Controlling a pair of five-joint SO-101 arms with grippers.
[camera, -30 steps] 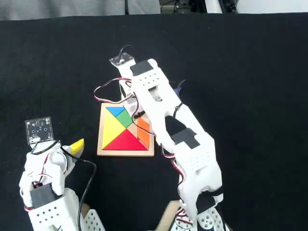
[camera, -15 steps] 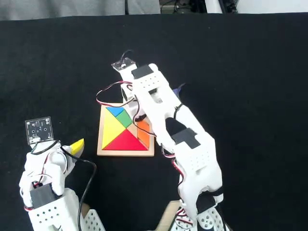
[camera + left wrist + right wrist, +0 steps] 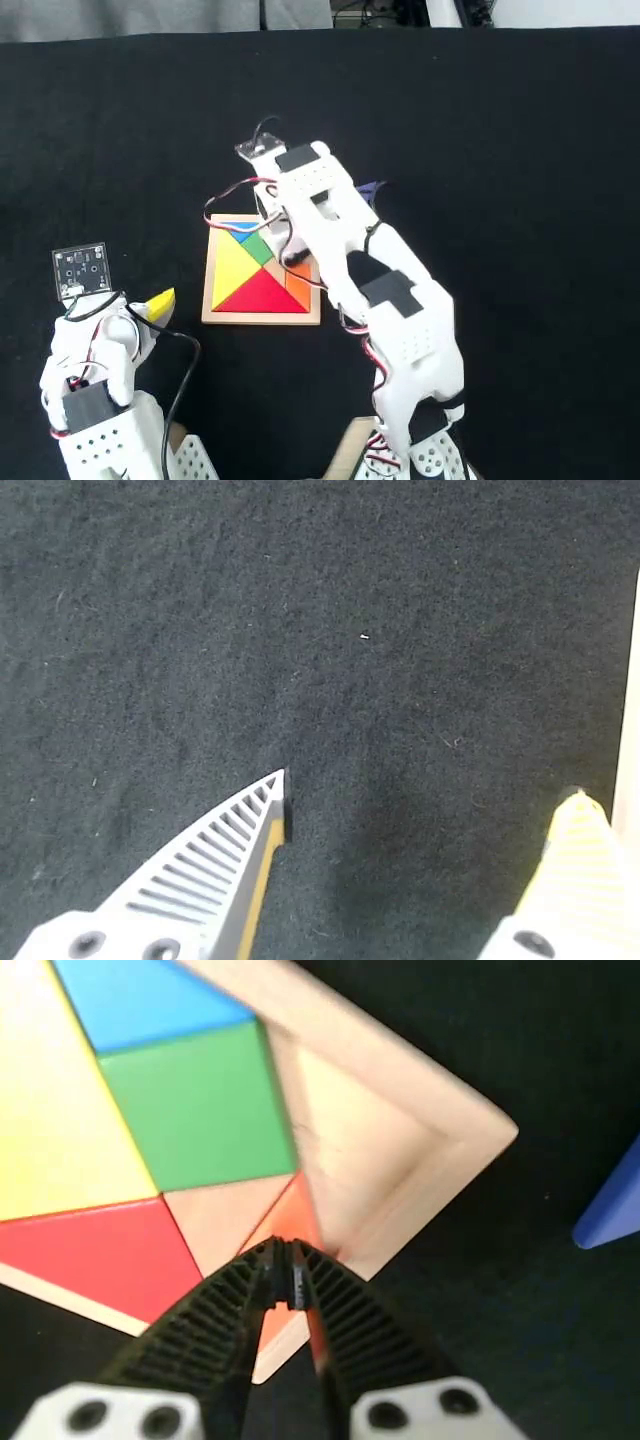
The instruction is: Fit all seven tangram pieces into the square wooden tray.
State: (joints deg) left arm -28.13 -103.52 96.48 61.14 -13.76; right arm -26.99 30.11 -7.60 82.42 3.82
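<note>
**Surface** (image 3: 520, 200): black cloth, matt and felt-like, its short nap flecked with pale lint.

**Tray** (image 3: 212, 318): bare pale wood, smooth, with faint grain on the rim and floor.

**Yellow piece** (image 3: 232, 270), **red piece** (image 3: 262, 295), **green piece** (image 3: 260, 245), **blue piece** (image 3: 240, 231), **orange piece** (image 3: 298, 284): flat painted faces, smooth, with a low satin sheen.

**Left claw** (image 3: 429, 785): matt ribbed plastic, one finger white, the other yellow.

**Right claw** (image 3: 285, 1250): matt black plastic with fine ridges.

**Right arm** (image 3: 400, 330), **left arm** (image 3: 95, 430): white matt plastic shells with small holes, and inset black plastic blocks.
</note>
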